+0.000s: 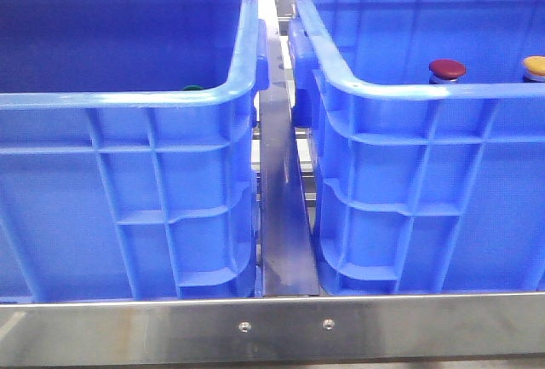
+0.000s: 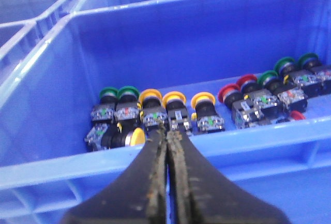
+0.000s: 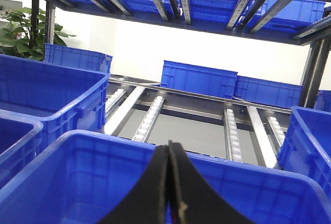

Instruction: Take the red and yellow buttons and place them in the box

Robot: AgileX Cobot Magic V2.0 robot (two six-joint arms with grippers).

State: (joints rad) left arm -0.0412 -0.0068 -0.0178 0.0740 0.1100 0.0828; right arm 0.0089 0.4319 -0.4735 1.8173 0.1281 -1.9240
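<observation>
rack: steel shelving with roller tracks (image 3: 150, 118) runs behind the crates in the right wrist view, more blue crates parked on it and overhead, a potted plant (image 3: 20, 32) off in the corner
front rail: brushed metal bar (image 1: 272, 331) across the bottom of the front view, with a metal divider strip (image 1: 285, 216) running back between the two big crates
left crate: big blue ribbed crate (image 1: 128, 190) fills the left half of the front view; only a sliver of a green cap (image 1: 191, 89) peeks over its near rim
box: the right blue crate (image 1: 426, 198), same build, thick rolled rim, sits just beside the left one with the divider between
button crate: in the left wrist view a blue crate (image 2: 155, 43) holds a row of buttons along its near wall: green, yellow, red, then green again
yellow buttons: cluster of yellow caps (image 2: 174, 100) in that crate, just past the left tool; one yellow cap (image 1: 535, 66) also shows inside the box at the far right
red buttons: a couple of red caps (image 2: 228, 92) in the row; one dark red cap (image 1: 447, 68) stands in the box, near the yellow one but apart
left tool: (image 2: 167, 140) black jaws pressed together, nothing between them, hanging over the near rim
right tool: (image 3: 169, 154) jaws also closed tight, gripping nothing, above a blue crate (image 3: 77, 182)
</observation>
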